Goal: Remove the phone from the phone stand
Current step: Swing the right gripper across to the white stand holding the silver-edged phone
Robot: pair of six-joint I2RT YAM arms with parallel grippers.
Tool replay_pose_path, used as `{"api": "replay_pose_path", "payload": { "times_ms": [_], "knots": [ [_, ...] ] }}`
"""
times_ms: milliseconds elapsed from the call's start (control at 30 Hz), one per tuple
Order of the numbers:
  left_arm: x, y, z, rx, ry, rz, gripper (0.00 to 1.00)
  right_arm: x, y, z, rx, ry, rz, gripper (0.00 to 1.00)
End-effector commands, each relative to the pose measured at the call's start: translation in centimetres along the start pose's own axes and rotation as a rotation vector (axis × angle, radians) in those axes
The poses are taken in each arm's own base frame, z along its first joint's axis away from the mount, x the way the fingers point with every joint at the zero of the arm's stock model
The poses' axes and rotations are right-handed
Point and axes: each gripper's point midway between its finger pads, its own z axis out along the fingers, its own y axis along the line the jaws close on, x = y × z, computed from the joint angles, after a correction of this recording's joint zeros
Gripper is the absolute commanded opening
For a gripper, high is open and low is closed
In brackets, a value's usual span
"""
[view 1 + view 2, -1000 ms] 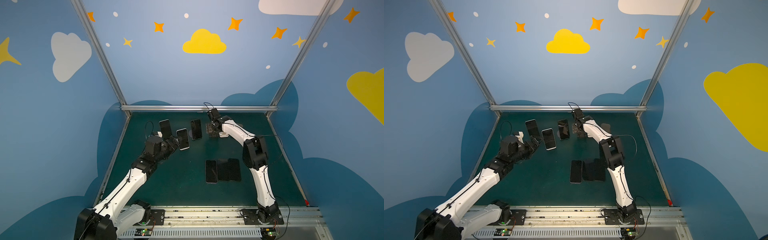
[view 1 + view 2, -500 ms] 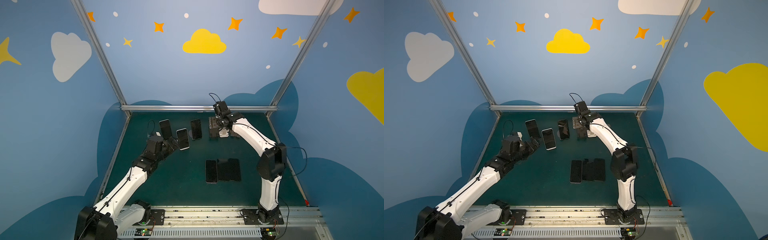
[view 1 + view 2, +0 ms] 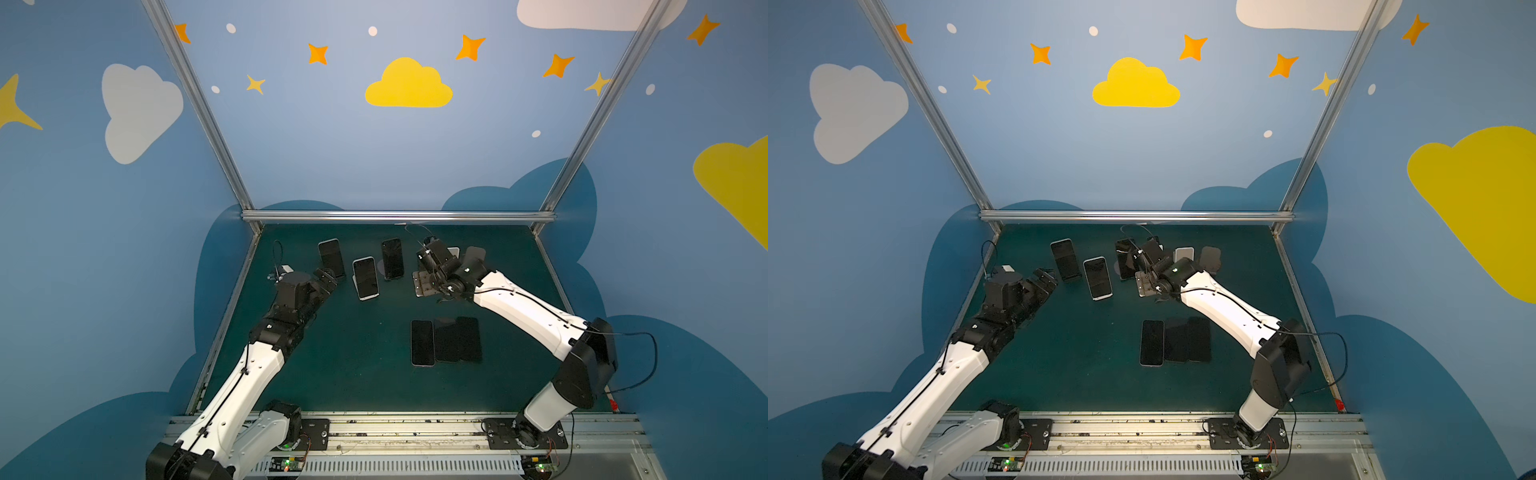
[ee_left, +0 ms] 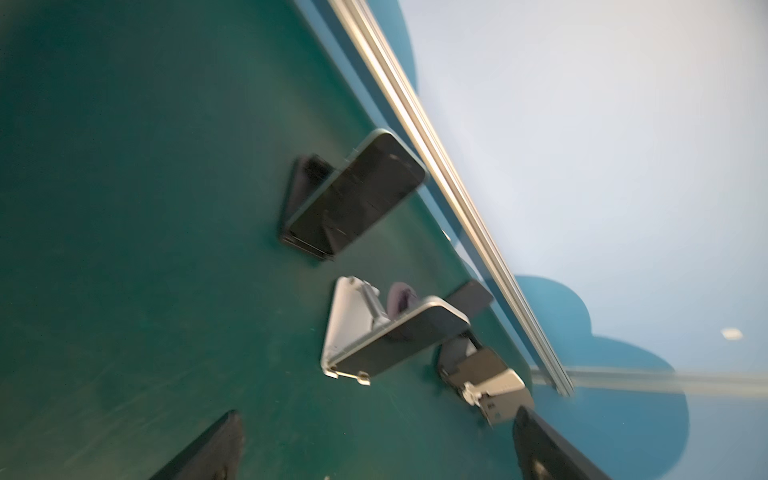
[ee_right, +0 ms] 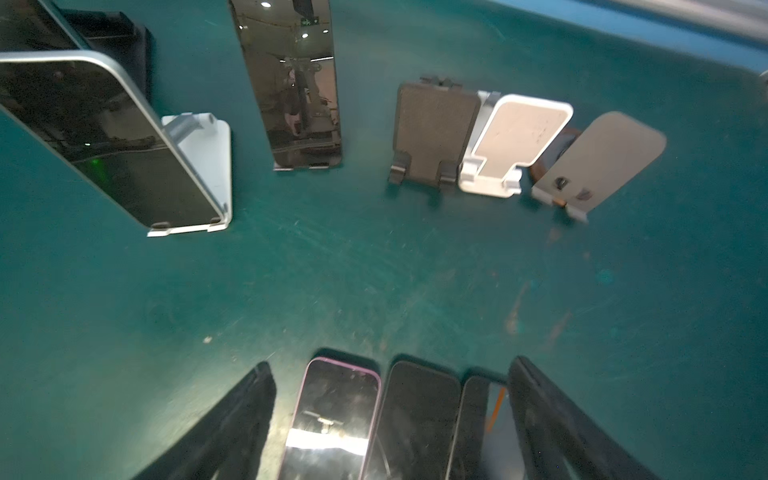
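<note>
Phones [image 3: 422, 343] flat near bare stands [image 5: 517, 137]

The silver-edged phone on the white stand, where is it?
The silver-edged phone stands left of centre in both top views, between two dark propped phones, beside the left gripper.

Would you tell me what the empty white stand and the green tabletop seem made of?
Empty white stand: probably matte plastic; dull surface with scuffs, moulded front lips. Green tabletop: a matte mat, perhaps rubber or felt; no glare, pale scratches all over.
</note>
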Motion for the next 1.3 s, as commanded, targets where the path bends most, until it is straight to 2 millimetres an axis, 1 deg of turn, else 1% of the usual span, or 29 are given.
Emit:
{"api": "replay_pose_path", "payload": {
  "times_ms": [0,67,167,300,367,400,433,500,567,600,633,700,767,867,933,967,1000,1100,1167,1267],
  "knots": [
    [-1.3,3.0,-0.2,-0.125,-0.062,-0.088,1.0,-1.3,2.3,-2.3,-0.145,-0.086,0.103,0.88],
    [-1.8,3.3,-0.3,-0.124,-0.069,-0.122,1.0,-1.5,4.4,-2.2,-0.231,-0.127,0.055,0.89],
    [-2.2,3.1,-0.3,-0.101,-0.073,-0.127,1.0,-1.9,6.8,-1.8,-0.287,-0.176,0.037,0.89],
    [-2.6,3.0,-0.6,-0.099,-0.085,-0.126,1.0,-3.1,10.4,-1.3,-0.354,-0.22,0.028,0.89],
    [-2.6,3.0,-0.7,-0.095,-0.08,-0.134,1.0,-3.7,12.1,-0.7,-0.347,-0.226,0.005,0.87],
    [-2.5,2.7,-0.8,-0.081,-0.075,-0.135,1.0,-3.9,13.0,-0.6,-0.329,-0.226,-0.027,0.87],
    [-2.4,2.4,-0.9,-0.065,-0.065,-0.135,1.0,-4.2,13.5,-0.4,-0.28,-0.236,-0.049,0.87],
    [-2.5,1.8,-1.1,-0.033,-0.056,-0.136,1.0,-5.0,13.7,-0.3,-0.174,-0.282,-0.065,0.89],
    [-2.5,2.0,-1.0,-0.028,-0.055,-0.155,1.0,-5.3,15.3,-0.2,-0.197,-0.296,-0.151,0.92],
    [-2.5,2.2,-0.9,-0.033,-0.053,-0.165,1.0,-5.3,16.4,0.1,-0.244,-0.281,-0.178,0.93],
    [-2.5,2.3,-0.9,-0.036,-0.05,-0.169,1.0,-5.4,16.9,0.3,-0.261,-0.274,-0.179,0.93],
    [-2.5,2.0,-1.1,-0.027,-0.047,-0.171,1.0,-5.8,17.5,1.2,-0.266,-0.275,-0.163,0.94],
    [-2.8,1.5,-1.5,-0.004,-0.057,-0.164,1.0,-6.3,17.6,2.2,-0.255,-0.278,-0.129,0.93],
    [-3.2,1.2,-1.9,0.015,-0.075,-0.166,1.0,-7.6,17.8,3.2,-0.26,-0.299,-0.078,0.94],
    [-3.1,1.1,-2.1,0.022,-0.068,-0.179,1.0,-8.5,18.0,3.9,-0.263,-0.316,-0.078,0.94],
    [-3.0,1.0,-2.1,0.033,-0.062,-0.182,1.0,-9.0,18.0,4.6,-0.253,-0.324,-0.09,0.94],
    [-3.0,0.8,-2.1,0.042,-0.057,-0.183,1.0,-9.6,17.8,5.1,-0.236,-0.319,-0.081,0.94],
    [-3.0,0.5,-2.1,0.045,-0.048,-0.174,1.0,-10.1,17.3,6.4,-0.2,-0.296,-0.09,0.94],
    [-3.5,0.7,-2.2,0.035,-0.061,-0.176,1.0,-10.2,16.9,7.0,-0.193,-0.292,-0.084,0.95],
    [-3.7,1.0,-2.1,0.026,-0.065,-0.179,1.0,-10.0,16.6,8.4,-0.247,-0.251,-0.032,0.95]
  ]
}}
